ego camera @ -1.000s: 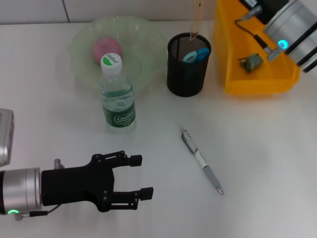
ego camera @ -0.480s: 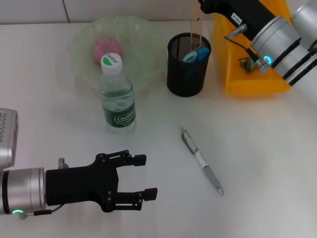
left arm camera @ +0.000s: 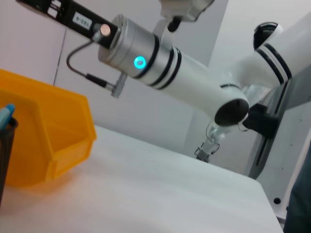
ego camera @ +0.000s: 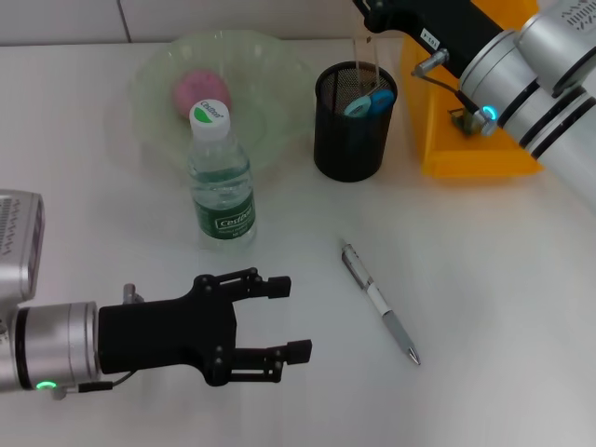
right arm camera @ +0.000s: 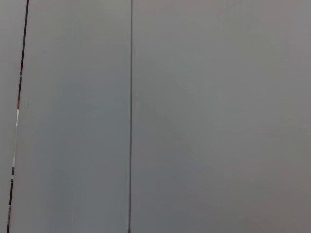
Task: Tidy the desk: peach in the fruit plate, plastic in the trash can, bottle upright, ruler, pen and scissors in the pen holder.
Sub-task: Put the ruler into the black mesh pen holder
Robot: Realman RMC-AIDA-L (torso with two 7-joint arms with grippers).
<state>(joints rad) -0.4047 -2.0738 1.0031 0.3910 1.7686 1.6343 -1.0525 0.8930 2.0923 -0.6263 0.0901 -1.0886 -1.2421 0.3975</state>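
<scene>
A silver and white pen (ego camera: 380, 303) lies flat on the white desk. My left gripper (ego camera: 290, 318) is open and empty, low over the desk to the pen's left. The water bottle (ego camera: 221, 182) stands upright. The pink peach (ego camera: 196, 90) lies in the green fruit plate (ego camera: 270, 65). The black mesh pen holder (ego camera: 349, 130) holds the blue-handled scissors (ego camera: 370, 101) and the ruler (ego camera: 359, 51). My right gripper (ego camera: 372, 9) is above the holder at the picture's top edge. The yellow bin (ego camera: 466, 154) shows a scrap of plastic (ego camera: 461, 119).
The yellow bin (left arm camera: 43, 141) and the holder's rim (left arm camera: 6, 145) show in the left wrist view, with my right arm (left arm camera: 160, 58) above them. The right wrist view shows only a grey wall. The bottle stands between my left gripper and the plate.
My left gripper has moved right, toward the pen, still open. My right arm has come down a little over the pen holder.
</scene>
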